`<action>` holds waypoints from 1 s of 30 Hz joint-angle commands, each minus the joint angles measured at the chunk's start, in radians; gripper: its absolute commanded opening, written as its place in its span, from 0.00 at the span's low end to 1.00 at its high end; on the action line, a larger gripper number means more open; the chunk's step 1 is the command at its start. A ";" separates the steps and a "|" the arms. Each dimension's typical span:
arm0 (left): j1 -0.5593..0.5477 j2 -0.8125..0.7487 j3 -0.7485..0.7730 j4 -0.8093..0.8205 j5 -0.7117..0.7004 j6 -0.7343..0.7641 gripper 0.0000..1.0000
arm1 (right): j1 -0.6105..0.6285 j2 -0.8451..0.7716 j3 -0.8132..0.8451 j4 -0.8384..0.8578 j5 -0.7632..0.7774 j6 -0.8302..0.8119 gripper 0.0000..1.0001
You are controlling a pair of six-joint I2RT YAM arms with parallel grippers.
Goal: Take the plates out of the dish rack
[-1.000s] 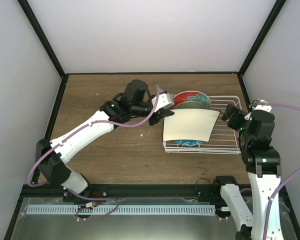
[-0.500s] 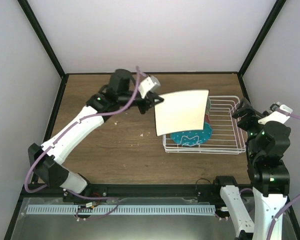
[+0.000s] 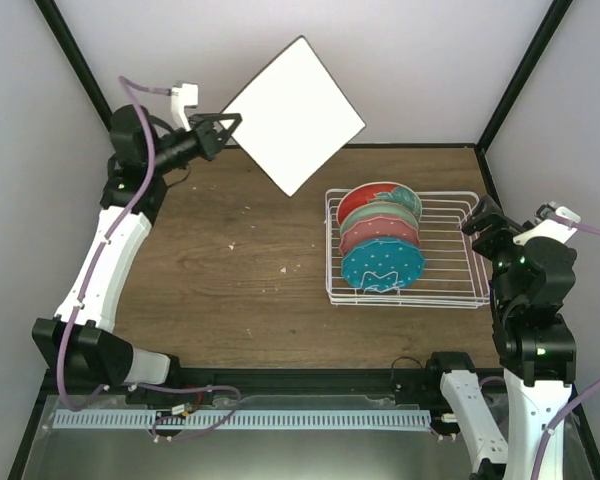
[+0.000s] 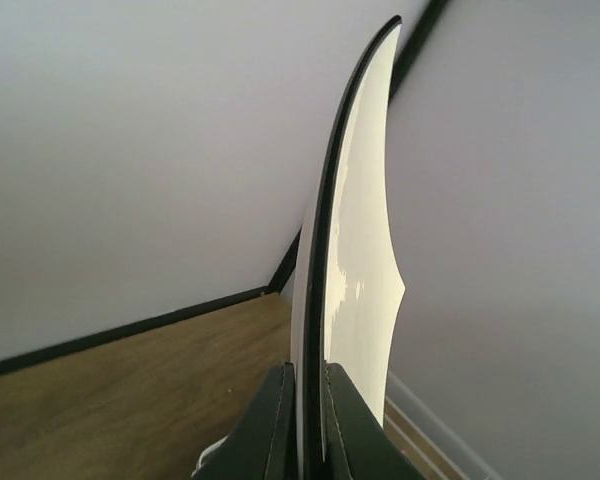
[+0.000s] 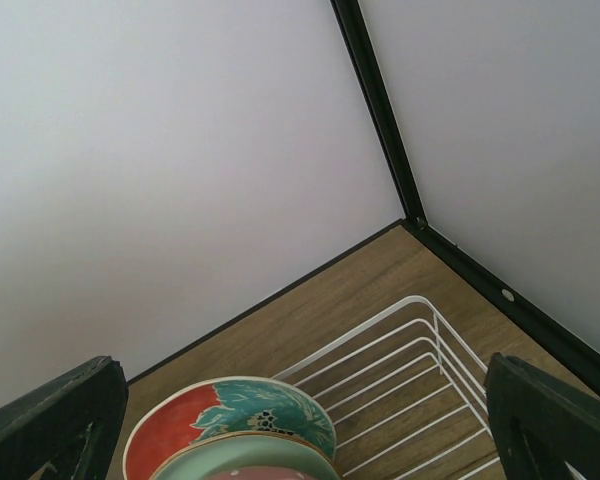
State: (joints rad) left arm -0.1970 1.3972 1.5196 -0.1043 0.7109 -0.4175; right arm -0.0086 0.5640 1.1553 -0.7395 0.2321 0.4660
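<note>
Dish rack [image 3: 440,303] at 3 o'clock holding upright plates [image 3: 380,222], blue polka-dot plate [image 3: 382,265] frontmost, left gripper [image 3: 220,128] clamping beige square plate [image 3: 295,115] at 11 o'clock, right gripper [image 3: 483,213] agape

No writing (or number) can be read.

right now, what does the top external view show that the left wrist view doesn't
Only top external: the dish rack with round plates standing in it, the right gripper beside the rack's right end, and the left arm whole and part of the right arm. Only left wrist: the beige square plate seen edge-on, its thin rim pinched between the two fingers. Both: the left gripper shut on the beige square plate, held up in the air, plus the wooden table and the walls.
</note>
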 commanded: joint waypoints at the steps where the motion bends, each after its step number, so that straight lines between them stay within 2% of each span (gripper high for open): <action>1: 0.140 -0.059 -0.111 0.263 0.022 -0.299 0.04 | 0.013 0.005 -0.004 0.024 0.007 0.005 1.00; 7: 0.353 -0.047 -0.299 0.295 -0.009 -0.436 0.04 | 0.012 0.012 -0.002 0.022 -0.003 -0.014 1.00; 12: 0.447 -0.042 -0.417 0.309 -0.049 -0.429 0.04 | 0.013 0.023 0.001 0.026 -0.011 -0.032 1.00; 21: 0.517 0.070 -0.563 0.384 -0.117 -0.404 0.04 | 0.013 0.056 -0.007 0.056 -0.044 -0.050 1.00; 30: 0.569 0.224 -0.592 0.408 -0.141 -0.368 0.04 | 0.012 0.081 0.016 0.055 -0.047 -0.087 1.00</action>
State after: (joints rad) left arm 0.3557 1.6196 0.9020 0.1165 0.5301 -0.7780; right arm -0.0082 0.6483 1.1545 -0.7006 0.1841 0.4065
